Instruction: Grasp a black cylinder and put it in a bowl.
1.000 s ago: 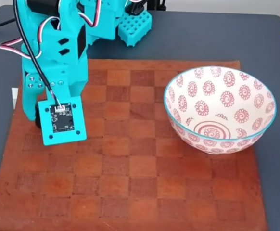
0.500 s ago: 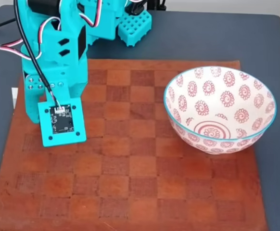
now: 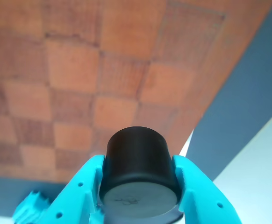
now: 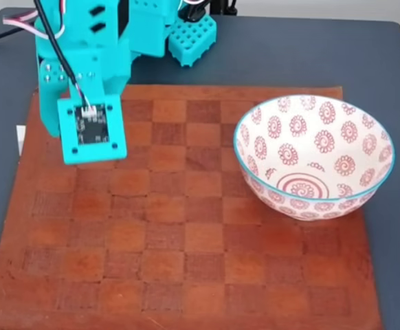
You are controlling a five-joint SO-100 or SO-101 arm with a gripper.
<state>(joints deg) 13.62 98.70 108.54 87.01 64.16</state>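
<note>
Black cylinder (image 3: 138,175) sits pinched between the teal gripper (image 3: 138,196) jaws above the board; any slip while crossing to the bowl (image 4: 315,157) drops it short.

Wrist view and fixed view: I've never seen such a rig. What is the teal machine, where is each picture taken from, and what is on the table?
The teal machine is a small robot arm with a two-finger gripper. The wrist view comes from a camera riding on the gripper, so you see its two fingers up close, shut on a black cylinder. The fixed view looks down from a camera that stands still. It shows a brown checkered board on a dark table, and on the board at right a bowl patterned with red spirals, nothing in it.
</note>
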